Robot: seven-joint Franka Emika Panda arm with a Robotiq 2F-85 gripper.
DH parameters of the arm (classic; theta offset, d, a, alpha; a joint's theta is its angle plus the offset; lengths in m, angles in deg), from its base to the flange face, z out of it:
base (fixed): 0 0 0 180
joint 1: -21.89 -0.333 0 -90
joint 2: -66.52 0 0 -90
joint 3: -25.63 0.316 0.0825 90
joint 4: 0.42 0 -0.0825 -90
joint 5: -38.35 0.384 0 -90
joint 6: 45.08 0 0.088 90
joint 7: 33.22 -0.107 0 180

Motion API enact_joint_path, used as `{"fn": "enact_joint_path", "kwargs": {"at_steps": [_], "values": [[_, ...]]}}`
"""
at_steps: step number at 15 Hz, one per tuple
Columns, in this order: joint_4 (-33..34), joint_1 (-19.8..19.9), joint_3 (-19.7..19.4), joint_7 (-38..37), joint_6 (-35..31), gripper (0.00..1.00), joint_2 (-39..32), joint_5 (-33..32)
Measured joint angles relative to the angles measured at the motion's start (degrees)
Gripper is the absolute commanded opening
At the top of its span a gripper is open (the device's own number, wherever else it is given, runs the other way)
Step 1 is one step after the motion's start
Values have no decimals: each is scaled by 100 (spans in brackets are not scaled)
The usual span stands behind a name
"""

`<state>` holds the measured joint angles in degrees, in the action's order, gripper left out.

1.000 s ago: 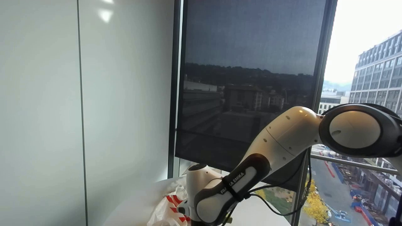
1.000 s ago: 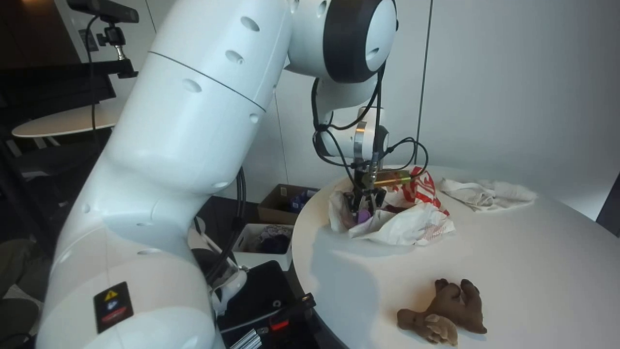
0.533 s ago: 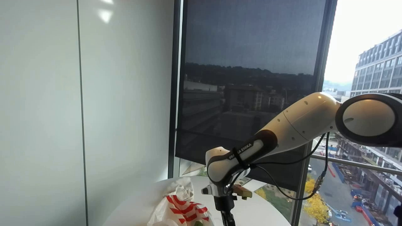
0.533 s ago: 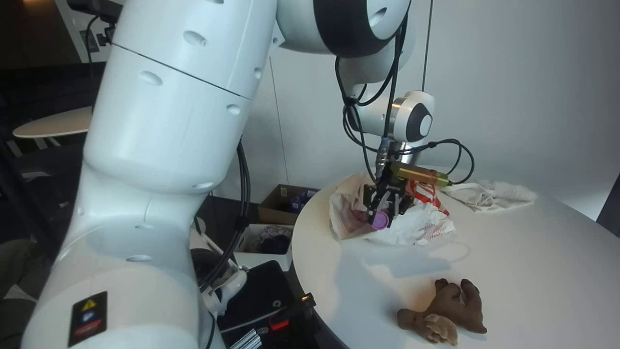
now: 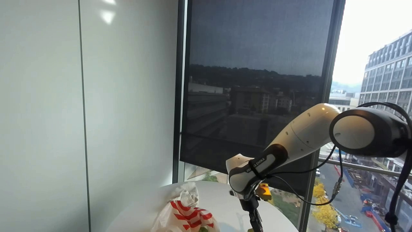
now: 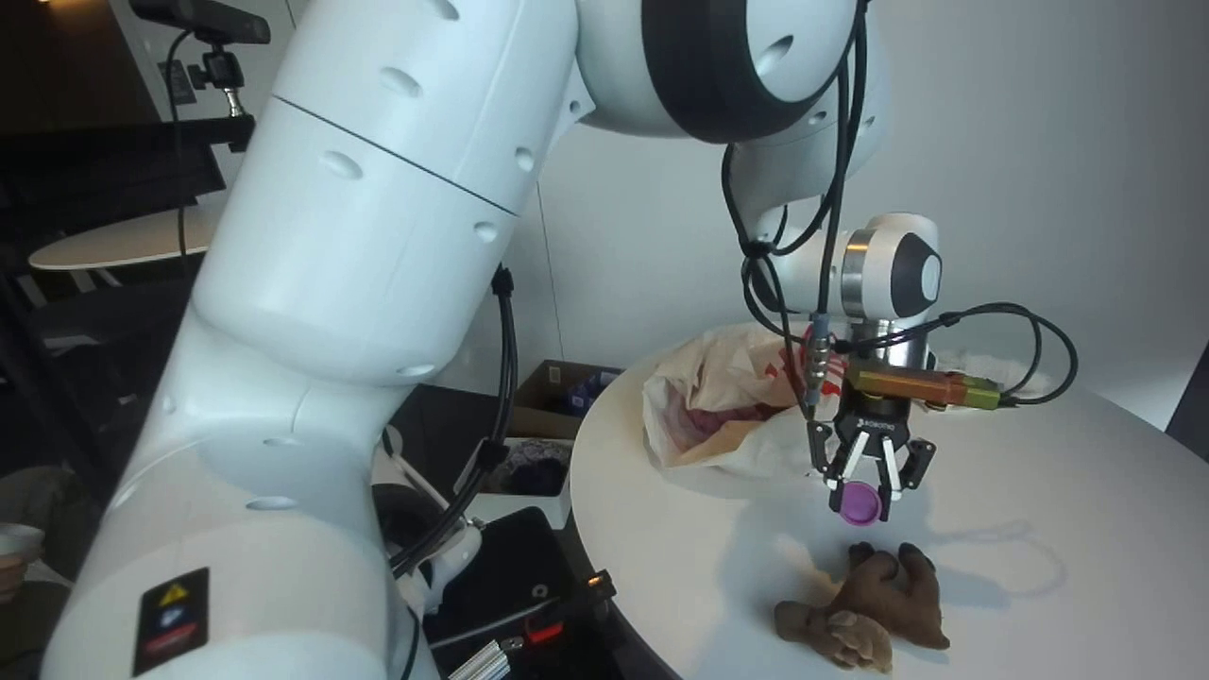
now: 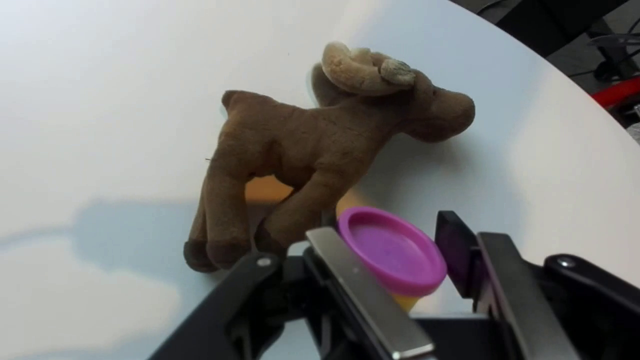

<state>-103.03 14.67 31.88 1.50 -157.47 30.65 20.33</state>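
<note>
pale wall [image 5: 128, 96]; shaded window [image 5: 254, 96]

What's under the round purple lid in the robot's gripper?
In the wrist view, a sliver of what looks like a yellow tub shows under the round purple lid. The lid and black-and-silver gripper cover the rest, so anything inside can't be seen.

In an exterior view, a round yellow plastic tub with a purple lid [image 6: 860, 506] is held in the black two-fingered metal gripper [image 6: 860, 501], above the round white table [image 6: 1115, 472]. From the tub, a brown soft deer-shaped toy [image 6: 893, 600] lies on the table at 6 o'clock, a crumpled white red-striped bag [image 6: 727, 368] at 10, a bunched white cloth [image 6: 984, 365] at 1, behind the gripper. In the wrist view, the toy lies at the tub's 11 o'clock.
</note>
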Motion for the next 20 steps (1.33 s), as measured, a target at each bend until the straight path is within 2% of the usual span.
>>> {"fn": "enact_joint_path", "kwargs": {"at_steps": [5,12,13,14,17,20], "values": [[554,-352,-221,-733,228,27,-693,-1227],[1397,-554,-261,-1062,261,27,-1383,-1685],[1488,-554,-273,-1088,261,77,-1457,-1713],[1574,-554,-286,-1099,261,78,-1525,-1728],[1767,-554,-302,-1166,262,98,-1656,-1731],[1843,-611,-294,-1292,234,100,-1616,-1740]]}}
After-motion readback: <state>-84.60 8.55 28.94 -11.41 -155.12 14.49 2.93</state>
